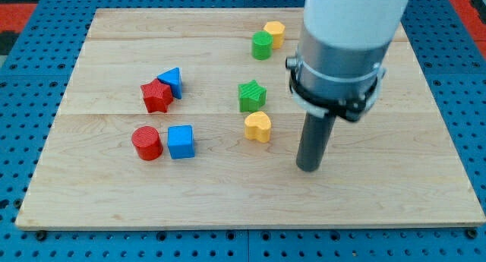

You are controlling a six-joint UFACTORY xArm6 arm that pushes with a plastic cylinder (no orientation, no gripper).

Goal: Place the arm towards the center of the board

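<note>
My tip (308, 168) rests on the wooden board (243, 194), right of the board's middle. The yellow heart block (258, 127) lies to its upper left, a short gap away. The green star block (251, 96) sits just above the heart. A green cylinder (262, 45) and a yellow hexagonal block (275, 33) stand together near the view's top. At the left are a red star block (156, 96) touching a blue triangular block (171, 81), and below them a red cylinder (146, 143) beside a blue cube (181, 141).
The arm's white and grey body (345, 42) hangs over the board's upper right and hides that part. A blue pegboard surface (30, 80) surrounds the board.
</note>
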